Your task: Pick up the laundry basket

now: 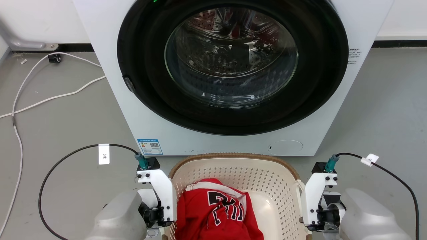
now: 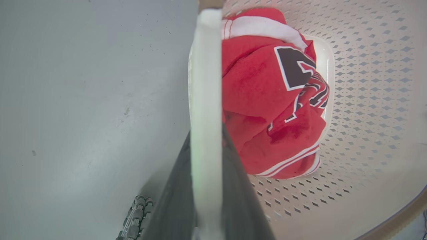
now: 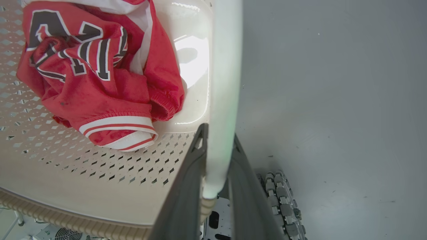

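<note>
**Basket Held at Both Handles; Lift Stability in Question**

The washing machine (image 1: 110, 110) occupied the upper half of the head view. The laundry basket (image 1: 233, 166) stood at bottom centre, just before the machine's lower panel. Whether it had left the floor (image 1: 60, 126) could not be told. A red jersey (image 1: 213, 213) lay bunched inside, toward the left of the basket in that view.

The left gripper (image 2: 206, 140) was clamped across the left handle (image 2: 205, 66), one dark finger on each side of the bar. The right gripper (image 3: 218, 133) was closed likewise on the right handle (image 3: 225, 66).

Risks, as judged:
- **Slipping:** the handles appeared to be thin, smooth bars. Uneven raising of the two arms would likely tilt the basket and let a bar slide through the fingers.
- **Load shift:** the off-centre jersey could slide and worsen any tilt.
- **Collision:** a forward swing could knock the brown rim (image 1: 233, 155) against the machine.
</note>
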{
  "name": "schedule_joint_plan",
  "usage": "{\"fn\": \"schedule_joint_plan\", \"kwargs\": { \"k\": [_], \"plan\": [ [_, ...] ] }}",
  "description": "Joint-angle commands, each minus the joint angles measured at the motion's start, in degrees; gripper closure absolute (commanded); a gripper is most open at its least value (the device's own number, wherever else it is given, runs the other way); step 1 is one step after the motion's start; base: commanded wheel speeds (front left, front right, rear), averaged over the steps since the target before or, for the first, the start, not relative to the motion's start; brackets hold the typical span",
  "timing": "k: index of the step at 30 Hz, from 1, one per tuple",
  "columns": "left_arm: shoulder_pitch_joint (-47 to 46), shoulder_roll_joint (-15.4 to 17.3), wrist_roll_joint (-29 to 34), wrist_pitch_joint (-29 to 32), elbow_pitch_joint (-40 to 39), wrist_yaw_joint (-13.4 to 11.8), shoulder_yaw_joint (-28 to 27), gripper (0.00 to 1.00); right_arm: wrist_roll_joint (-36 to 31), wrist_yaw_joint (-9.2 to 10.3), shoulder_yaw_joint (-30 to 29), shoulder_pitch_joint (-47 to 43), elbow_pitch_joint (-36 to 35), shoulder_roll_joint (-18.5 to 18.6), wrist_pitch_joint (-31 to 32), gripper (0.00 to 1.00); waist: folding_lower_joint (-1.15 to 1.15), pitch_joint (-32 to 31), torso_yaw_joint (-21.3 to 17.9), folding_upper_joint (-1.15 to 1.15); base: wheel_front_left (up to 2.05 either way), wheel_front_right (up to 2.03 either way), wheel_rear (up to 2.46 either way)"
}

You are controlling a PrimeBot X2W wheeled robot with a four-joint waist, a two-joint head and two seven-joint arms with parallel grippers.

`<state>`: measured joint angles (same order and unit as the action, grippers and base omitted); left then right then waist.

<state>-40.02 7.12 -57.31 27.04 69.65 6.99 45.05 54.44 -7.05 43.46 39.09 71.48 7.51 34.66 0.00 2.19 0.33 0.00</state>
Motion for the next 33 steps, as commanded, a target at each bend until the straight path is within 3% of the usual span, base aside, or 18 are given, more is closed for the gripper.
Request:
{"fn": "schedule_joint_plan", "kwargs": {
  "k": [1, 33],
  "plan": [
    [-0.1, -2.2, -0.8, -0.3, -1.2, 0.9, 0.2, 1.00, 0.6, -0.80, 0.3, 0.7, -0.7, -2.3, -0.2, 1.00, 0.00, 0.0, 0.0, 0.00, 0.00, 0.00, 0.00],
    [0.4, -1.9, -4.3, -1.0, -0.7, 0.9, 3.0, 1.00, 2.2, -0.81, 1.6, 1.0, 0.3, -2.9, -1.2, 1.00, 0.00, -0.5, -0.1, 0.00, 0.00, 0.00, 0.00]
  ]
}}
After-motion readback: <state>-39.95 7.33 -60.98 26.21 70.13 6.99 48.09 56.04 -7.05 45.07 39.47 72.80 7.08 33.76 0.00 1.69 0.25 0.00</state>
